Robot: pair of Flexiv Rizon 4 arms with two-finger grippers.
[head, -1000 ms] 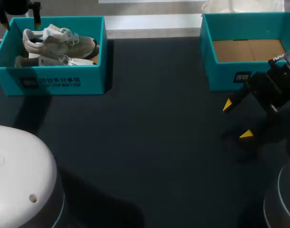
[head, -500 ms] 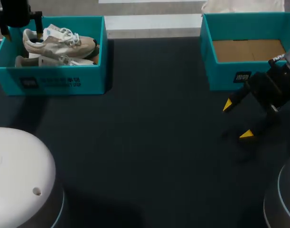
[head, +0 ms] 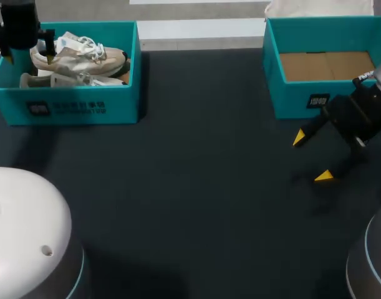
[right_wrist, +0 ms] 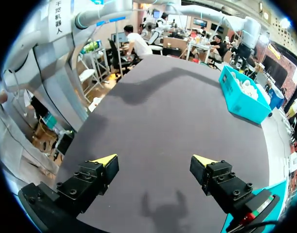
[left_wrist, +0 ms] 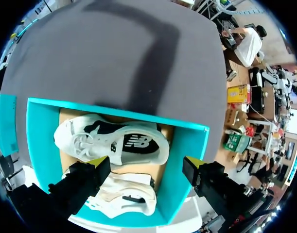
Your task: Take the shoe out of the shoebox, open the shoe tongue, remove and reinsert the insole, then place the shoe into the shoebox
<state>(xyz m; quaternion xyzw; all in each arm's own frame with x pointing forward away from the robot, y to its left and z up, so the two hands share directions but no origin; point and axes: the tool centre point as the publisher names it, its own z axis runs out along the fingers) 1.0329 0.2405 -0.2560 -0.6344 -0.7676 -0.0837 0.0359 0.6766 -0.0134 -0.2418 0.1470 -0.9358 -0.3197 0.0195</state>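
My left gripper [left_wrist: 147,164] stands wide open over one end of the shoebox [head: 65,104], gripping nothing. From the wrist camera one finger hangs over the inside of the box and the other outside its teal wall, so the wall runs between them. I can't tell whether either tip touches anything, because the finger bodies cover what lies straight beneath them.

Inside the shoebox a pale shoe [left_wrist: 114,143] with a dark side panel lies in plain sight just ahead of the fingers. A second shoe [left_wrist: 126,191] lies beside it, nearer the gripper and partly hidden by the inner finger. From the head camera the gripper's black body blocks that end of the shoebox and part of the pair.

My right gripper [right_wrist: 153,160] is well apart from the shoebox, across the dark table [head: 196,162]. It is also spread wide and holds nothing, hovering over bare tabletop with its shadow beneath. Just beside it stands an empty box [head: 302,99] in the same teal, its cardboard floor showing. The right arm covers part of its front wall and then runs out of view.
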